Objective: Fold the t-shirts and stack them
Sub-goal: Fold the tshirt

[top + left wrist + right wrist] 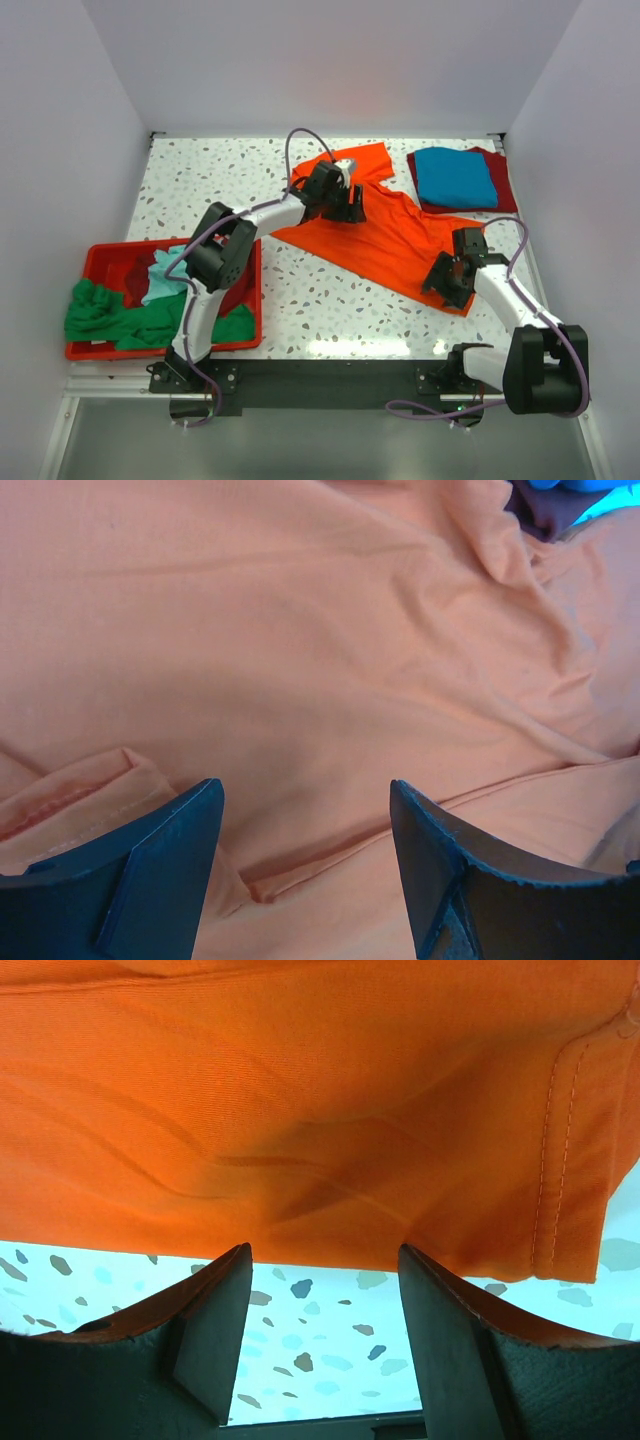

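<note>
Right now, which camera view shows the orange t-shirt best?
The top external view: it shows nearly the whole orange t-shirt spread on the table. The left wrist view shows only wrinkled cloth close up; the right wrist view shows only part of the shirt, with a stitched edge.

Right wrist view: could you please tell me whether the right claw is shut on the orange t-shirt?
No, the right claw stands open, with speckled table between its fingers and the orange t-shirt beyond them.

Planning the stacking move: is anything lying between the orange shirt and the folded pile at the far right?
Nothing visible. Only a narrow strip of bare table separates the orange shirt from the blue shirt folded on the dark red shirt.
</note>
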